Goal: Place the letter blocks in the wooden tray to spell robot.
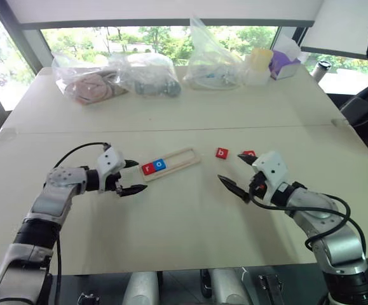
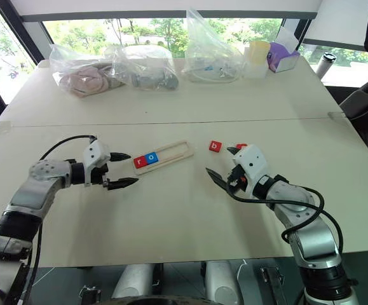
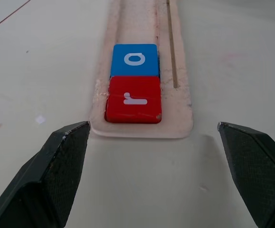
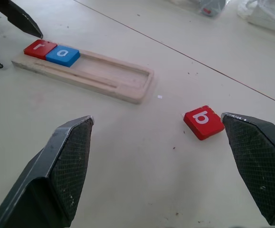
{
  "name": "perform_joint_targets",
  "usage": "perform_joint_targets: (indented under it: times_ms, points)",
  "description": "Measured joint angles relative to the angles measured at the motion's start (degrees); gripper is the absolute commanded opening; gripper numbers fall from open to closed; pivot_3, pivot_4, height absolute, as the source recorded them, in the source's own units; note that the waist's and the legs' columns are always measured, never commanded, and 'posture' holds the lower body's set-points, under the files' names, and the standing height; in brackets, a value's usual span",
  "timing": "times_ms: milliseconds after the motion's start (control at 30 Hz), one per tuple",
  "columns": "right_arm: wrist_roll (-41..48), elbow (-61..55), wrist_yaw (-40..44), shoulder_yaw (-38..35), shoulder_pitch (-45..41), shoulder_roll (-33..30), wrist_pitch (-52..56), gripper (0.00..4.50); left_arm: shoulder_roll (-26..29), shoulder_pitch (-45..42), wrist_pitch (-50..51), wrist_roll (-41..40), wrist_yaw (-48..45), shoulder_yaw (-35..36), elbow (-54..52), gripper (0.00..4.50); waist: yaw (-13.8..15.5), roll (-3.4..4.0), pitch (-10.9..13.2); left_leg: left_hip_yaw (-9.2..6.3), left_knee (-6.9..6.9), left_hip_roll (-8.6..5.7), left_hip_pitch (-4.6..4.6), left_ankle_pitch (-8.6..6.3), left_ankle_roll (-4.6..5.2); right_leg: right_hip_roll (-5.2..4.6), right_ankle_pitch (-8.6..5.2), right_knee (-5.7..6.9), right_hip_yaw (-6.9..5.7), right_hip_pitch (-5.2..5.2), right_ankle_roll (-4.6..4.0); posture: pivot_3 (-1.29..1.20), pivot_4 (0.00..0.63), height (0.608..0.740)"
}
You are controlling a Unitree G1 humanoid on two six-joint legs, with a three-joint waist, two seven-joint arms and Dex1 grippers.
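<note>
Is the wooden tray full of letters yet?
No. The wooden tray holds only the red r and blue o; the rest is empty.

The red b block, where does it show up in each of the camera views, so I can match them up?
Left eye view: red b block on the table, between the wooden tray and the right claw.
Right eye view: same spot, just beyond the right claw.
Left wrist view: not in it.
Right wrist view: near the right claw's finger, apart from the tray.
Shared landmark: the tray holding the red r and blue o.
</note>
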Motion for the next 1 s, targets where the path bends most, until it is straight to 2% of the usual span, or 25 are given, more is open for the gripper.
perform_joint_targets:
  times_ms: [133,333,800,900,933,1000]
  points:
    - [-0.41,0.0,-1.04,0.45,0.4,0.09,-0.19,4.42,-2.15,-4.86,-5.65,2.22,-1.48,-0.73,8.44,4.5,-0.07,0.0,-0.01,0.01,0.0,0.0,0.03,0.0,0.01,0.01,0.01,0.04,0.01,0.03,0.02,0.0,0.15,0.74]
    - [-1.14,0.0,-1.69,0.66,0.71,0.09,-0.53,4.42,-3.93,-7.75,-10.92,3.5,-2.08,-0.83,15.05,4.5,0.03,0.0,-0.03,-0.03,0.09,0.0,0.16,0.01,0.01,0.01,0.01,0.13,0.0,0.18,0.03,0.0,0.15,0.74]
    - [-1.81,0.01,-2.21,1.04,0.51,0.08,-0.73,4.42,-5.06,-10.93,-11.62,3.86,-6.54,-0.73,21.65,4.5,-0.07,-0.01,-0.12,-0.04,0.13,0.0,0.24,0.01,0.01,0.0,0.02,0.12,0.0,0.3,0.0,0.0,0.15,0.74]
    - [-1.94,0.01,-2.22,1.21,0.33,0.07,-0.84,4.5,-5.25,-11.14,-11.75,3.98,-7.47,-0.75,22.16,3.62,-0.09,-0.01,-0.14,-0.03,0.13,0.0,0.24,0.01,0.01,0.0,0.02,0.12,0.0,0.3,0.0,0.0,0.15,0.74]
    - [-2.01,0.01,-2.22,1.24,0.32,0.07,-0.84,4.5,-5.4,-11.14,-11.86,4.07,-7.83,-0.77,22.21,3.19,-0.06,-0.01,-0.14,-0.04,0.13,0.0,0.24,0.01,0.01,0.0,0.02,0.13,0.0,0.31,0.0,0.0,0.15,0.74]
    - [-2.24,0.01,-2.26,1.24,0.32,0.06,-0.84,4.5,-5.46,-11.2,-12.06,4.33,-7.88,-0.77,22.29,3.12,-0.03,-0.01,-0.15,-0.04,0.14,0.0,0.25,0.01,0.01,0.0,0.02,0.13,0.0,0.31,0.0,0.0,0.15,0.74]
